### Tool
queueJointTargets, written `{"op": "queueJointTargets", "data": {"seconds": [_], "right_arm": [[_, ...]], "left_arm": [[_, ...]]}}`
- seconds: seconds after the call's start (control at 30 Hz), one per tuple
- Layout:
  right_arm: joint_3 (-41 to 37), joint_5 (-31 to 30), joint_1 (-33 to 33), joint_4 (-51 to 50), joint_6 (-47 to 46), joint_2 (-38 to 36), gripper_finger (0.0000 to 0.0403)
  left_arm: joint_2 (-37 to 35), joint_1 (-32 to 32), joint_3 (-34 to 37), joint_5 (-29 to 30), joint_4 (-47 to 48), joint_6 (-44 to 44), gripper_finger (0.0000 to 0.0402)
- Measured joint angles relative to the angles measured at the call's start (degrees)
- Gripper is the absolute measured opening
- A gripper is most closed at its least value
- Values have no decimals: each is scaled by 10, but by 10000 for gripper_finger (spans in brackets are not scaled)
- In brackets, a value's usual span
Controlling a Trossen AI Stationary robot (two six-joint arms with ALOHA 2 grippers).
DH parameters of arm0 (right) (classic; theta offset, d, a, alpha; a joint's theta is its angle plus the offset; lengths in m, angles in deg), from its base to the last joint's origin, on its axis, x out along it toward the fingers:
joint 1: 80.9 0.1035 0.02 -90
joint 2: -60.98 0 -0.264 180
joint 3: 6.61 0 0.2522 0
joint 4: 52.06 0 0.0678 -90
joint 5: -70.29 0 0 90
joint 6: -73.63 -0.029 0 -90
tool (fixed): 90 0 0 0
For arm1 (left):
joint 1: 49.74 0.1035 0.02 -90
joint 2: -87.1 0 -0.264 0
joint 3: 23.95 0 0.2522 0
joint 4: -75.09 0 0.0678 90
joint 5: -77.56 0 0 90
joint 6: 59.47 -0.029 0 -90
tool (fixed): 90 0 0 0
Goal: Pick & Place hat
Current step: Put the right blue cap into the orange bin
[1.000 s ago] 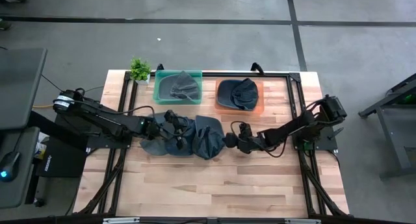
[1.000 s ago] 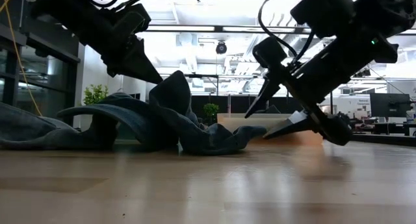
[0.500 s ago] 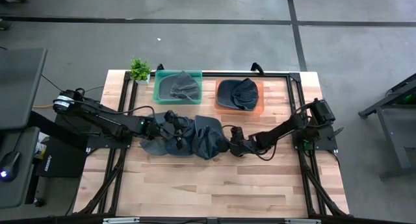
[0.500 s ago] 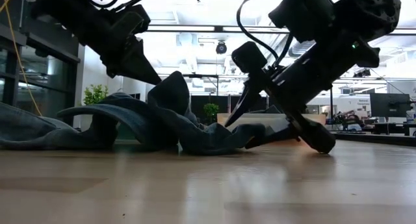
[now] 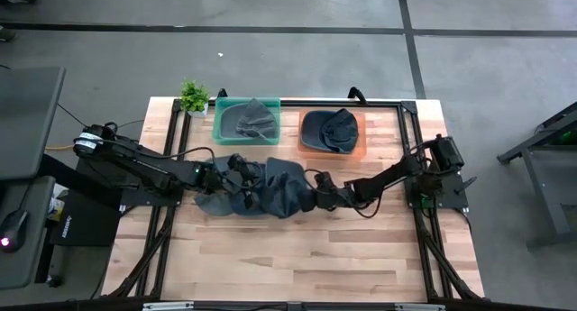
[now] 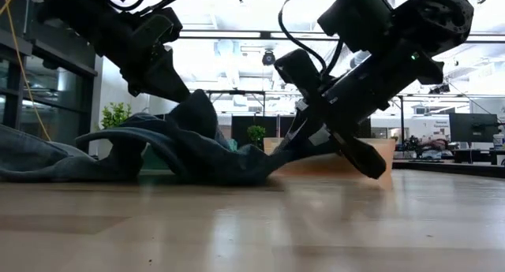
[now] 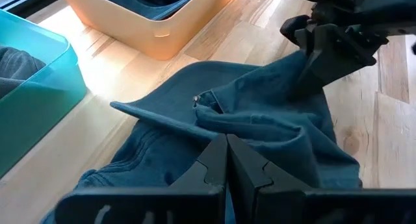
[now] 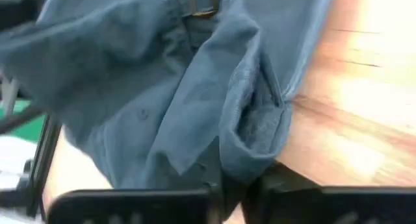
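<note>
A blue denim hat lies crumpled on the wooden table between my two grippers. My left gripper is shut and empty above the hat's left part, which rises in a peak under the fingertips. My right gripper is shut on the hat's right edge, low over the table. The rest of the hat rests on the table top. My left gripper points at a raised fold of the hat's cloth with nothing between its two shut fingers, slanting down from the table's left side. The fold stands up at the fingers while the cloth around it lies slack on the table. How many layers it has I cannot tell. My right gripper pinches the hat's folded right edge between its two fingers. The fingers come slanting down from the table's right side. The pinched edge sits just above the table, and the cloth beyond it lies on the wood.
A teal bin with a grey hat and an orange bin with a dark hat stand at the far side behind the blue hat. A small potted plant stands left of them. Bare wood lies toward the near edge.
My right gripper has moved toward the table's left edge, reached the hat's right edge and shut on it. The hat's right part has bunched a little toward the left, while its left part is not held.
</note>
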Motion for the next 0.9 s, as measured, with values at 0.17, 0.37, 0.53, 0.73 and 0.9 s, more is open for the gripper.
{"op": "queueJointTargets", "data": {"seconds": [0.17,0.37,0.53,0.73,0.9], "right_arm": [[0,25,-1,12,45,-1,12],[0,45,1,-13,107,-20,5],[0,50,1,-94,165,-82,3],[0,51,1,-184,226,-182,2],[0,52,1,-253,280,-266,1]], "left_arm": [[0,0,0,-13,0,0,0],[0,0,0,-24,0,0,0],[0,0,0,-24,-1,0,0],[0,0,0,-24,-6,0,0],[0,0,0,-25,-17,0,0]]}}
